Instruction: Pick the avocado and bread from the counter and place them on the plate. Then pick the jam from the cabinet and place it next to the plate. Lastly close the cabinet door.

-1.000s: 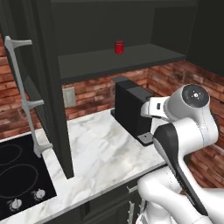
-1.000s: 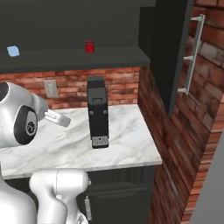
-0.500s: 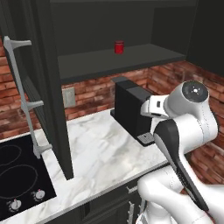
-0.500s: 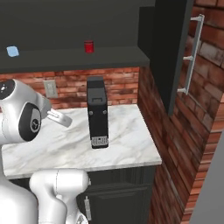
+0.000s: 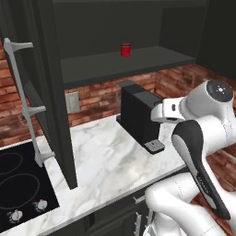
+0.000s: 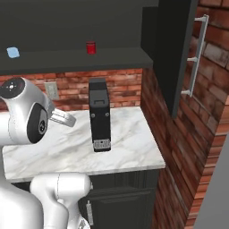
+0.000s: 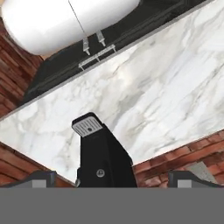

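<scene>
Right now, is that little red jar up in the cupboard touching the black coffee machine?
Apart. In the right base view the jam stands on the cabinet shelf, with brick wall showing between that shelf and the top of the coffee machine on the counter.

A dark red jam point(image 5: 125, 49) is showing at the upper centre of the left base view, on a charcoal cabinet point(image 5: 120, 64) shelf. The counter point(image 5: 110, 161) is showing white-grey veined marble across the middle. A black coffee machine point(image 5: 138, 115) is standing out against red-brown brick wall point(image 5: 92, 99). At the left edge, the charcoal cabinet door point(image 5: 50, 92) is carrying a silver handle point(image 5: 27, 101); a black cooktop point(image 5: 20, 184) is lying lower left.
</scene>
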